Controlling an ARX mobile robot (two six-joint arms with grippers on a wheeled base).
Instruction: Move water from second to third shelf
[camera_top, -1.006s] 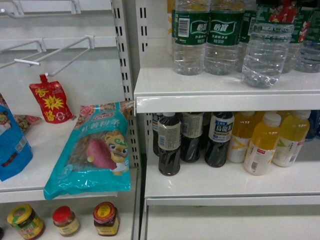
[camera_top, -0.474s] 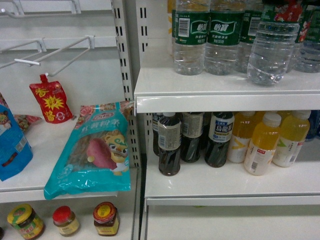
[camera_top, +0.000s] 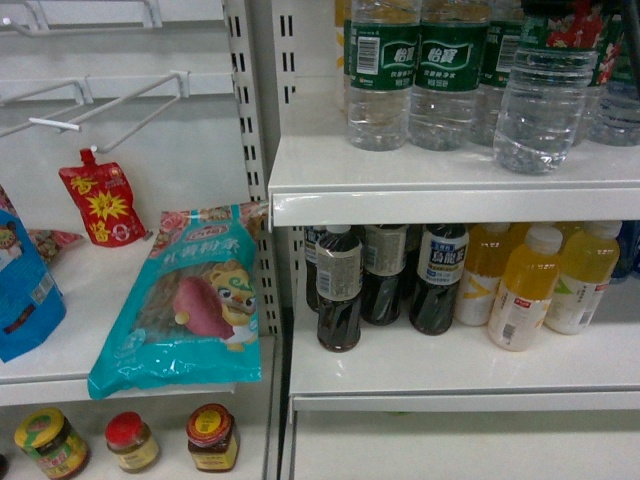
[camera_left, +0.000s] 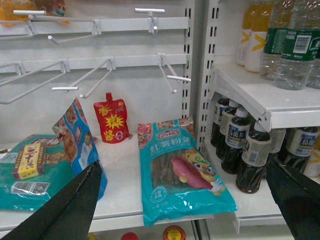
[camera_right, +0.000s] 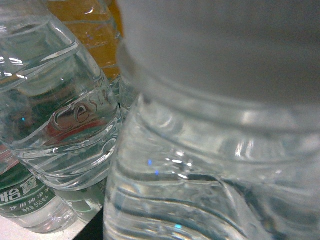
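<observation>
Clear ribbed plastic water on white shelf; left gripper spread wide; right grip impossible to tell

The water bottle stands at the front of the top shelf, right of two other bottles. Tea bottles and juice bottles stand on the shelf below

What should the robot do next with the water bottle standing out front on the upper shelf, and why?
Probably set the water bottle upright on the shelf and let it go. It stands ahead of the other water bottles, near the lip, and fills the right wrist view. The right claw's grip cannot be seen.
</observation>
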